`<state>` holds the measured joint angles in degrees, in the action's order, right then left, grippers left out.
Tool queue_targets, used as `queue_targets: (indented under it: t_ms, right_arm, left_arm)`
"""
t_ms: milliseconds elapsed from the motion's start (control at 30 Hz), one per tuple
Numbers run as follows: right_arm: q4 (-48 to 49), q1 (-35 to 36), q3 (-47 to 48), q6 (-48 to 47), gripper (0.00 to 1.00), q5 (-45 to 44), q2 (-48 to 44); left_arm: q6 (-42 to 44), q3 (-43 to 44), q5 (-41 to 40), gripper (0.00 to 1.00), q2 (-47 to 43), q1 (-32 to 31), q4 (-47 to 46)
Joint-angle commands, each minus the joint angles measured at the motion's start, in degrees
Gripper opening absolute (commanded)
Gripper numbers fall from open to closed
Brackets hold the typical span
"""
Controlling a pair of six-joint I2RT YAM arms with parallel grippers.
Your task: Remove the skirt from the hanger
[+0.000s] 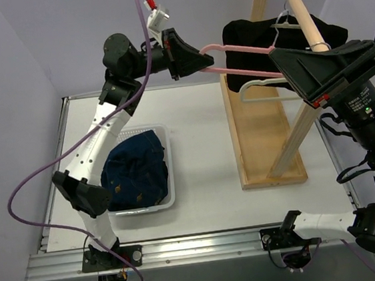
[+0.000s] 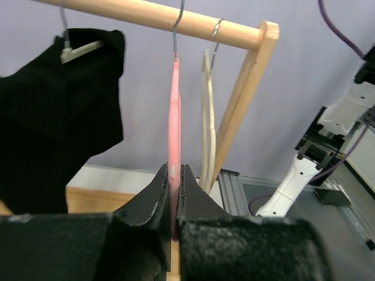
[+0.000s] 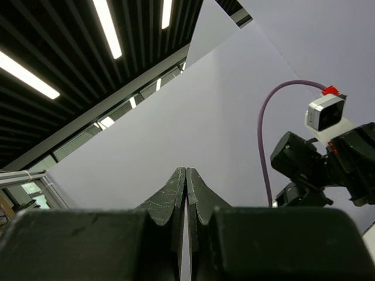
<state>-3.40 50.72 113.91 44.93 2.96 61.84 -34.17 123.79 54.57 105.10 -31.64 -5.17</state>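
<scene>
Down on the surface, a denim garment fills the basket. Above it the left gripper is clenched on the pink hanger — not the task's one. The right gripper is pinched closed on nothing. Farthest off, the skirt hangs from its hanger on the rail. Removal looks unstarted, so the next move is to free a gripper and reach the skirt. The left wrist and top external views show the hanger's pale arm.

Left arm is showing white links and black joints, a purple cable trailing alongside. Right arm is wearing black housing, a small green light glowing. Left gripper is showing black, grainy, wedge-shaped fingers.
</scene>
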Motion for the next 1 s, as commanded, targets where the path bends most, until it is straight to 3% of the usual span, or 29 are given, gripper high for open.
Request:
queue_targets:
  t_ms: [0,233,367,400,433,467,633,700,867,967]
  right_arm:
    - [6.6,0.0,-0.3,-0.6,0.00,1.3,-1.2]
    - [4.8,-0.3,1.1,-0.5,0.00,0.6,-1.2]
    - [3.7,-0.3,1.3,-0.9,0.00,-0.3,-1.8]
    - [2.4,-0.3,1.2,-1.2,0.00,-0.6,-2.0]
    - [1.6,-0.3,0.9,-1.4,0.00,-0.8,-2.2]
    - [1.0,-0.3,1.0,-1.6,0.00,-1.8,-2.3]
    - [-2.7,-0.3,0.3,-2.6,0.00,-2.8,-1.6]
    - [-2.5,-0.3,-0.4,-2.7,0.00,-2.6,-1.1]
    - [-3.2,-0.3,-0.7,-3.1,0.00,-2.8,-0.1]
    - [-3.9,-0.3,-0.6,-3.4,0.00,-3.1,0.2]
  left_arm:
    - [-5.6,9.2,3.8,0.02,4.4,-3.2,-10.4]
    - [-7.2,18.8,3.7,0.02,14.7,-7.5,-9.1]
    - [-7.1,18.0,5.0,0.02,15.7,-8.2,-8.6]
    - [-6.6,17.5,5.2,0.09,15.4,-7.8,-7.5]
    - [-6.1,15.5,5.1,0.40,14.9,-7.5,-7.1]
    - [-5.3,13.8,4.4,0.54,14.1,-7.1,-6.9]
    - [3.1,9.3,1.9,0.75,9.8,-3.1,-1.3]
    - [4.3,10.1,2.4,0.96,9.9,-1.5,-0.5]
    - [1.6,10.4,0.5,0.94,11.6,6.2,-7.8]
    - [-9.4,17.3,2.1,0.94,21.1,10.0,-15.4]
